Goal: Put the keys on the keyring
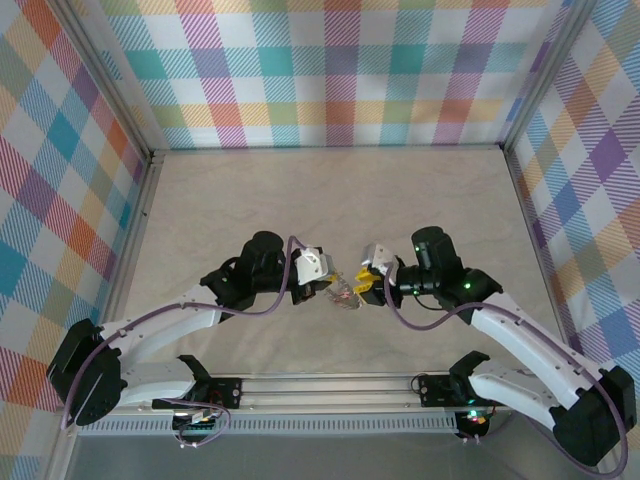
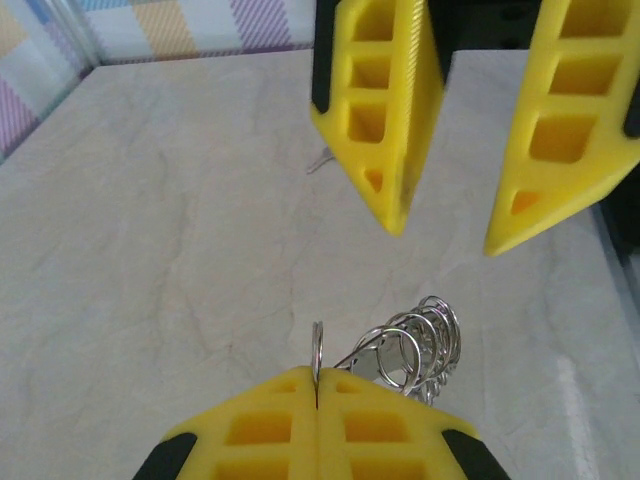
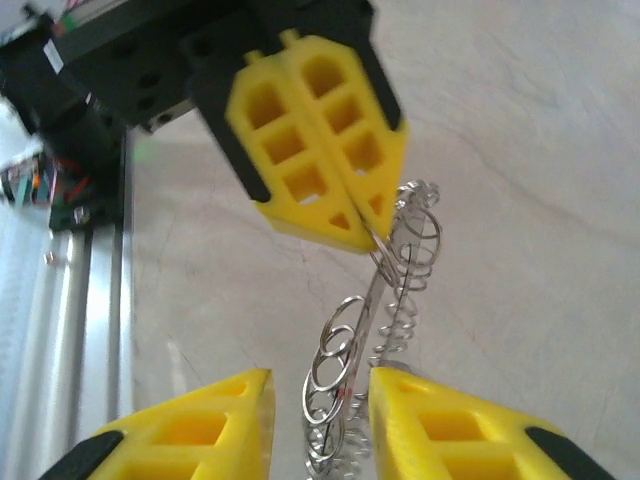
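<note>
Over the pale table [image 2: 150, 250], our left gripper [image 2: 317, 392] pinches the thin keyring [image 2: 317, 348], keys [image 2: 415, 340] bunched just beside it; our right gripper [image 3: 320, 405] straddles them, partly open. If it closes and tugs, we may twist the keyring free.

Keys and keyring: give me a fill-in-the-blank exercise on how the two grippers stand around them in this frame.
1. The left gripper is ____ on the thin wire of the keyring.
2. The right gripper is ____, gripping nothing.
3. In the top view the keys sit ____ the tips of the two grippers.
4. The fingers of both grippers are coloured ____.

Missing words: shut; open; between; yellow.
</note>
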You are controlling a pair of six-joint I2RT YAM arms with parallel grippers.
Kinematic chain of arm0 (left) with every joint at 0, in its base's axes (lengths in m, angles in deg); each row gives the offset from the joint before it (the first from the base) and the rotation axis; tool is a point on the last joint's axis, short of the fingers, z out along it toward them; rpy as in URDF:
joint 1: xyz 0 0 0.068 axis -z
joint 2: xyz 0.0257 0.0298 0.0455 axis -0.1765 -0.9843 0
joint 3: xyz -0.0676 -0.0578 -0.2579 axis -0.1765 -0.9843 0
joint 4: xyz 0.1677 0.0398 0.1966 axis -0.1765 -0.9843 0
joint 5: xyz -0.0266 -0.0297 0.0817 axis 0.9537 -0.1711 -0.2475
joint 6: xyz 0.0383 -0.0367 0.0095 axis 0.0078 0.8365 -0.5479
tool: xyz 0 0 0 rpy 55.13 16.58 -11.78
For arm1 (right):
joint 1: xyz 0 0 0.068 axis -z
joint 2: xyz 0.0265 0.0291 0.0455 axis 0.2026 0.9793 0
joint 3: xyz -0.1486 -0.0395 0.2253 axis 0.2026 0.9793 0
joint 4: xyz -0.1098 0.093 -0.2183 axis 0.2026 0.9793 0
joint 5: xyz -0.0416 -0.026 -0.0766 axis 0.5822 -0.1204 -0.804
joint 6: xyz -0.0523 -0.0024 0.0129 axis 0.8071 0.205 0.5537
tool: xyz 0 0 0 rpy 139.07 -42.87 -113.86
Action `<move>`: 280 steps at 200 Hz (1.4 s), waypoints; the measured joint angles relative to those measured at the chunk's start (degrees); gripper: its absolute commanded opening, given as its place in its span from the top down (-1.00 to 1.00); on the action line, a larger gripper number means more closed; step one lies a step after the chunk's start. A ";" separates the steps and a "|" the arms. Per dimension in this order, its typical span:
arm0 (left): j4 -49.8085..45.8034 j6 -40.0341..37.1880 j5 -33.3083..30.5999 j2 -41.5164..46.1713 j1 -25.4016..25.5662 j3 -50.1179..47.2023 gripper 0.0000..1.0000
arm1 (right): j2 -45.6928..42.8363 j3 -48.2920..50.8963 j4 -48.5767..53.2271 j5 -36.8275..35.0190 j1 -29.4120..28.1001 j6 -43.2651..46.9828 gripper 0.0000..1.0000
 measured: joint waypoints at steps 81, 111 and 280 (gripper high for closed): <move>-5.86 -4.15 4.15 -0.20 0.00 3.96 1.00 | 7.15 -4.04 0.33 1.18 0.00 18.73 0.52; -6.58 -4.74 4.52 -0.35 0.00 4.09 1.00 | 7.72 -4.81 0.74 1.18 0.00 20.20 0.52; -5.60 -3.91 5.51 -0.07 -0.09 3.98 0.22 | 8.46 -2.97 -5.53 2.23 -1.88 16.98 1.00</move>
